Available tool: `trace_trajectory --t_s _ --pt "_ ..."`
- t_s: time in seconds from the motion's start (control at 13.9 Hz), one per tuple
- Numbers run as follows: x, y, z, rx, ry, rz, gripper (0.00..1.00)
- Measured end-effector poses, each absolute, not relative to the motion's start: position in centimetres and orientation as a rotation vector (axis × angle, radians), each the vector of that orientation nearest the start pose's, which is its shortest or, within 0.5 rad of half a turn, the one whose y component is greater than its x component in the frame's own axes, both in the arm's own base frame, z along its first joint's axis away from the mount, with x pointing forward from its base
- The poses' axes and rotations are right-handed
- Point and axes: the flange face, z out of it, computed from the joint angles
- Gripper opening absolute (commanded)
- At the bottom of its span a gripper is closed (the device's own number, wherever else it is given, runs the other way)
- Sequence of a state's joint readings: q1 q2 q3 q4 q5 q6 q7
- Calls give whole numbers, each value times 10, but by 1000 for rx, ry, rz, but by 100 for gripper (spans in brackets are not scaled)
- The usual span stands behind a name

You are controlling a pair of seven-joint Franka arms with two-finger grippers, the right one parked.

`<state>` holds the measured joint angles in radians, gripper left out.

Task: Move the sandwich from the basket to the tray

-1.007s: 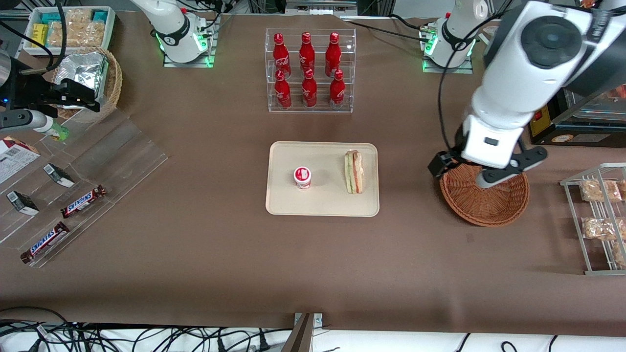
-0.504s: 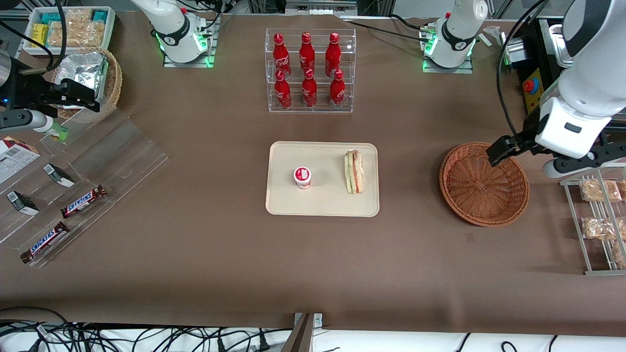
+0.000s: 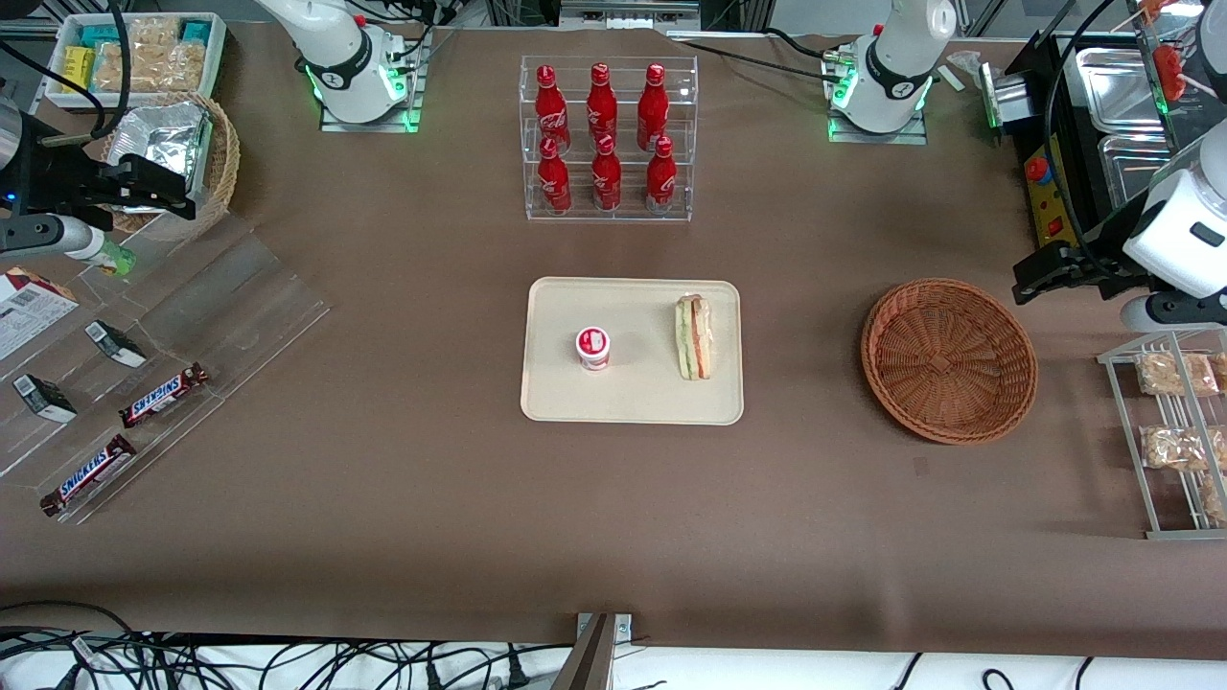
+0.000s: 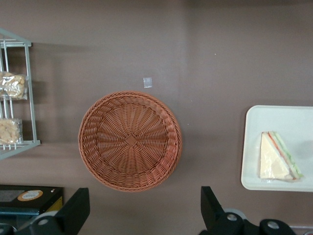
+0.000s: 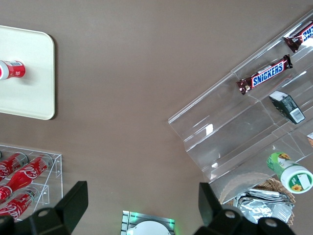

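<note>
We see the gripper (image 4: 142,215) spread wide w/ nothing in it, high up beside the basket (image 3: 949,359). The sandwich (image 3: 694,336) is well away from it, on the tray (image 3: 633,393).

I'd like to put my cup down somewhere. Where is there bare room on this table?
Bare brown table lies between the tray and the basket, and all along the edge nearest the camera. It is clear of the bottle rack and the snack shelves. The gripper hangs open, holding nothing, beside the basket.
</note>
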<state>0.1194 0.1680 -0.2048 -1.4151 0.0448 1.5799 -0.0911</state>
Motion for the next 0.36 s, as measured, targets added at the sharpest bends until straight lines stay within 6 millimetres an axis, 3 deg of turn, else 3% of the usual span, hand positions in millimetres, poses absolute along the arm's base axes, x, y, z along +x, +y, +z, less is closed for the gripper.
trace_trajectory --t_s 0.36 --pt "603 -33 604 -3130 77 15 100"
